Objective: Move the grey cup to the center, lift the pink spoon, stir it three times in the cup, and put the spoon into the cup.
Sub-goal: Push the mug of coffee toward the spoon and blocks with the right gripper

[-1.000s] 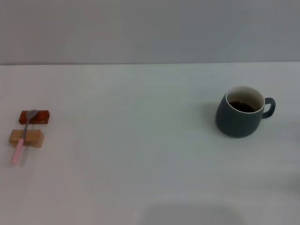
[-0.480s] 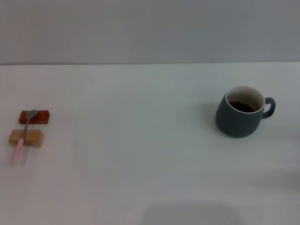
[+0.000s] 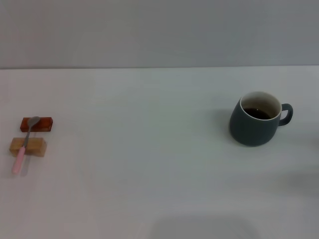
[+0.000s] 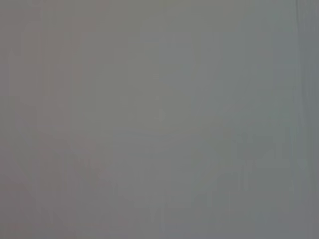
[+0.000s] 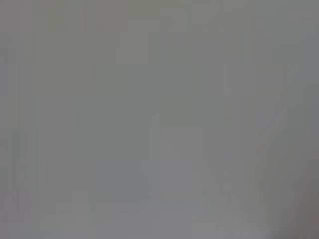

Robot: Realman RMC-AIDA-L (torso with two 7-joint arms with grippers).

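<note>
Neither arm appears in any view, so its pose and fingers I cannot tell. The grey cup (image 3: 256, 125) stands at right; the pink spoon (image 3: 24, 147) lies across two blocks (image 3: 28, 146) at far left on the counter (image 3: 149, 164).

Neither gripper shows up anywhere, so there's no placing things relative to them. Both wrist views are just flat grey blur with nothing to make out. In the head view, the rounded dark slate-grey ceramic cup (image 3: 254, 125) hides part of its own loop handle, and how deep the dark liquid goes is anyone's guess. The white bench (image 3: 149, 164) runs off the frame edges.
</note>
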